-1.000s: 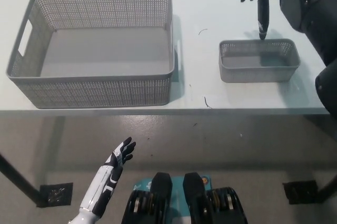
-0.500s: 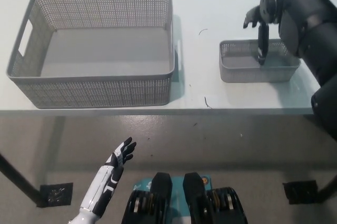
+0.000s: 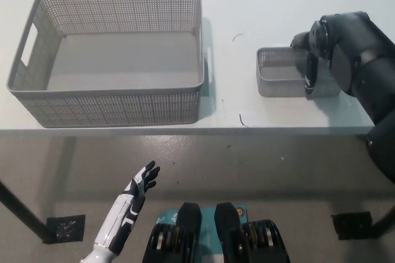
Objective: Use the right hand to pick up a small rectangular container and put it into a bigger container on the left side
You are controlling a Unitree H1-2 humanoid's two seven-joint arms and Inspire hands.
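Right hand reaching into the small basket

The small mesh basket (image 3: 284, 73) sits on the white table (image 3: 259, 10), directly under the black right hand (image 3: 310, 65), whose fingers (image 3: 308, 78) dip over its front wall, likely for a rim pinch; whether they grip, I cannot tell. The large mesh basket (image 3: 117, 99) waits well apart, leftward. The white left hand (image 3: 141, 184) idles low, fingers spread.

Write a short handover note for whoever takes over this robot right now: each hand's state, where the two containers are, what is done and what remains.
Right hand: black, lowered over the small container, fingers draped across its near wall; a firm grip cannot be confirmed.
Left hand: white, open, resting below the table edge, holding nothing.
Small container: on the table, right side, not lifted.
Big container: on the left, nothing inside.
Done: the reach to the small container.
Left: secure the grasp, lift, carry left, place inside the big container.
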